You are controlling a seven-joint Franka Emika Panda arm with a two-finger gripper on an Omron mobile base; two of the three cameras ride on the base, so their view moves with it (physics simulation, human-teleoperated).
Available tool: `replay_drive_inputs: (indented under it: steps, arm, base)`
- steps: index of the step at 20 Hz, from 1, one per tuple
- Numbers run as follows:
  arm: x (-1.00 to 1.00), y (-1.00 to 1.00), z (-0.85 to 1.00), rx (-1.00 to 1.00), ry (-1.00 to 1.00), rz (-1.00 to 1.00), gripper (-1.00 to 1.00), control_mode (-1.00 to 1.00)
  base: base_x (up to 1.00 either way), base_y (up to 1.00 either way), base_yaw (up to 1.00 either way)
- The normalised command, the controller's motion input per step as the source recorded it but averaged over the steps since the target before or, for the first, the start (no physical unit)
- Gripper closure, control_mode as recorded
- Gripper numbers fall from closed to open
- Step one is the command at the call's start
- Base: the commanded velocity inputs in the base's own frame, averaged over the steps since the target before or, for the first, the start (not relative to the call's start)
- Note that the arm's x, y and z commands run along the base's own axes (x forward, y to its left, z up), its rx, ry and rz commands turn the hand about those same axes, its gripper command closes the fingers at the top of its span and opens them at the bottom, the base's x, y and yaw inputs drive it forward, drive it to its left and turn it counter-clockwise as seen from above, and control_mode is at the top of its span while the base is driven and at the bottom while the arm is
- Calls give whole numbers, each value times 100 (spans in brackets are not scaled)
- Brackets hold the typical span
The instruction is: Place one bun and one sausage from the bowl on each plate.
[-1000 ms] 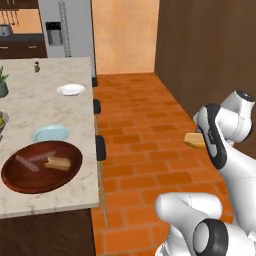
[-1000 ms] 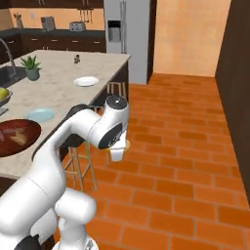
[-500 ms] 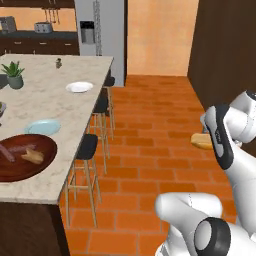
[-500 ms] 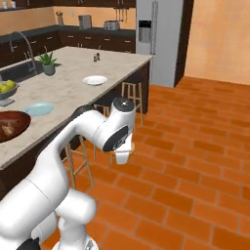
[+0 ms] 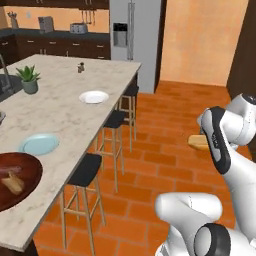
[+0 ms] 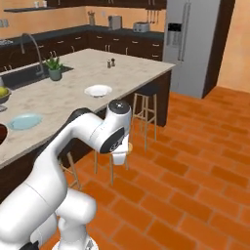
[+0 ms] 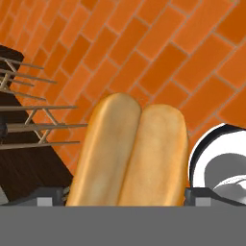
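Rolling along the counter (image 5: 75, 107), the base has swung both views toward the white plate (image 5: 93, 97). Held across wide jaws over the floor, the bun (image 7: 129, 153) should stay level until the gripper (image 5: 200, 143) reaches above that plate.

My hand (image 7: 125, 194) grips a smooth, matt golden bun (image 7: 127, 153). The counter (image 5: 65, 100) looks like polished pale marble, the bowl (image 5: 15, 187) glossy dark wood, the floor (image 5: 165, 160) rough orange brick.

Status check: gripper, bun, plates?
Gripper closed on the bun, above brick floor. White plate and blue plate both bare. Bar stools line the counter edge.
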Motion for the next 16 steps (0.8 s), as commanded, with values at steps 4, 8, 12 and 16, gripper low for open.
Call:
replay_drive_inputs:
  steps: [4, 8, 12, 16]
  arm:
    - [0, 0, 0, 0, 0, 0, 100, 100]
    - [0, 0, 0, 0, 0, 0, 100, 100]
    - [0, 0, 0, 0, 0, 0, 100, 100]
    - [0, 0, 0, 0, 0, 0, 100, 100]
  base:
    - [100, -65, 40]
    - [100, -89, 36]
    - [100, -100, 26]
    - [100, -100, 26]
